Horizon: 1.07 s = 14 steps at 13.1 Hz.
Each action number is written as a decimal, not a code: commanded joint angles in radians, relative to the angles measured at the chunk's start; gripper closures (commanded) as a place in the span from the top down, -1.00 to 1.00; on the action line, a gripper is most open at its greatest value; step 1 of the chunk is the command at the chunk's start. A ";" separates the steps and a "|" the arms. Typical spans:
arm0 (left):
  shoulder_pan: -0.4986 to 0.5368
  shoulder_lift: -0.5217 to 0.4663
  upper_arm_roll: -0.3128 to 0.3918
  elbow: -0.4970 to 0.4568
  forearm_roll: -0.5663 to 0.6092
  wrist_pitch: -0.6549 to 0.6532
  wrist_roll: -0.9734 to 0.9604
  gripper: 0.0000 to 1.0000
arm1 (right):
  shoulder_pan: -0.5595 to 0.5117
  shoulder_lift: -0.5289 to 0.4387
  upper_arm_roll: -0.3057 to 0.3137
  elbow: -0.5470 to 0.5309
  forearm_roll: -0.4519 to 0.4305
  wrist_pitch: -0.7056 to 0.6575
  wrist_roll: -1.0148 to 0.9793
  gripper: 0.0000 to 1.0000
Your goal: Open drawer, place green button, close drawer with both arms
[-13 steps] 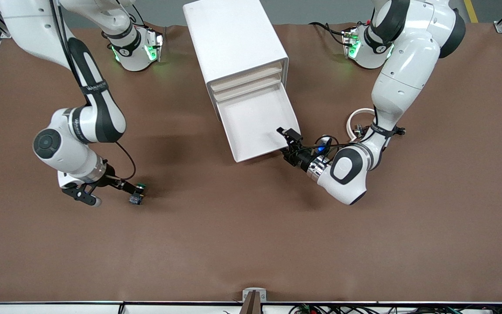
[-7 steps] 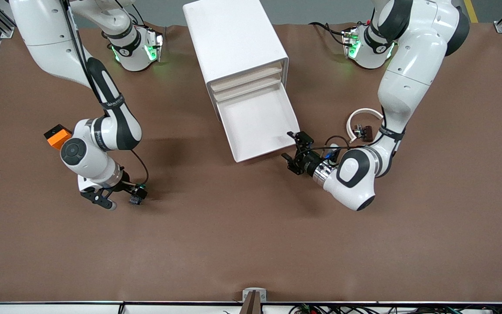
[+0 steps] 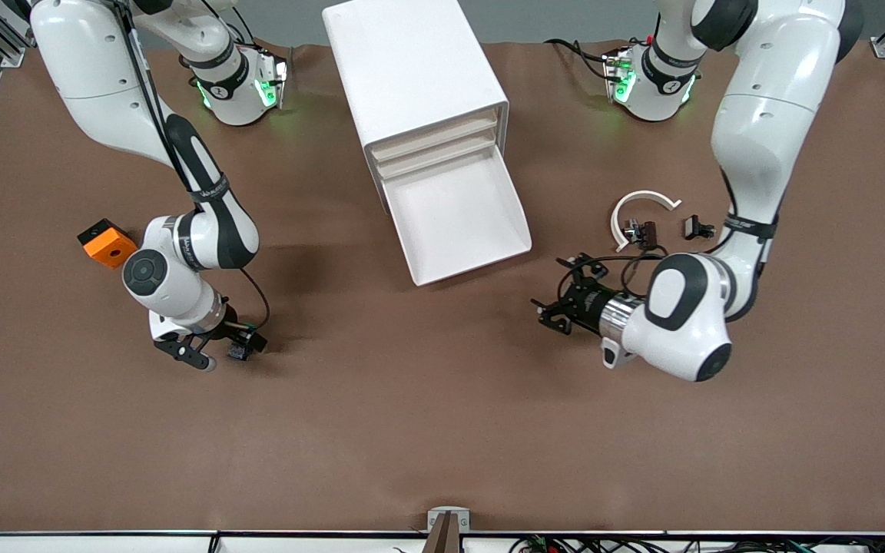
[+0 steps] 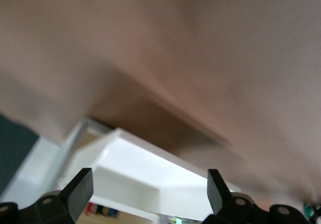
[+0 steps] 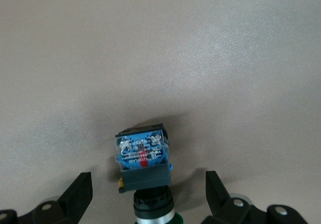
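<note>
The white cabinet stands mid-table with its lowest drawer pulled out and nothing in it. The button lies on the brown table toward the right arm's end, nearer the front camera than the cabinet. My right gripper is open around it. In the right wrist view the button's blue-grey block sits between the spread fingers, touching neither, with my right gripper open. My left gripper is open and empty, clear of the drawer's front corner. In the left wrist view my left gripper faces the drawer.
An orange square block lies beside the right arm's forearm. A white curved ring and small black clips lie beside the left arm. The table's front edge carries a metal bracket.
My left gripper let go of the drawer's front corner and drew away from it. The right arm swung, uncovering the orange block, and its gripper came down to the button.
</note>
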<state>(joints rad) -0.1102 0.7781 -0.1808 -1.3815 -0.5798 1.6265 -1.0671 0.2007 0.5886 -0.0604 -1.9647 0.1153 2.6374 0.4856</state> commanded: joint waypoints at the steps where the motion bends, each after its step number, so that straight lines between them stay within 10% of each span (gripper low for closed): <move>1: 0.014 -0.094 -0.002 -0.077 0.092 0.055 0.244 1.00 | 0.008 0.016 -0.006 0.023 0.017 0.001 -0.001 0.41; 4: 0.015 -0.212 -0.002 -0.241 0.127 0.188 0.517 1.00 | 0.008 0.016 -0.004 0.033 0.015 -0.010 -0.001 -1.00; 14: -0.025 -0.462 -0.025 -0.616 0.267 0.679 0.777 1.00 | 0.052 -0.144 0.002 0.092 0.018 -0.347 0.173 -1.00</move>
<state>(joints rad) -0.1170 0.3586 -0.2012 -1.9468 -0.3602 2.2544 -0.2978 0.2101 0.5274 -0.0564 -1.8664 0.1164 2.3718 0.5646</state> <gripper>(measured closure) 0.000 0.599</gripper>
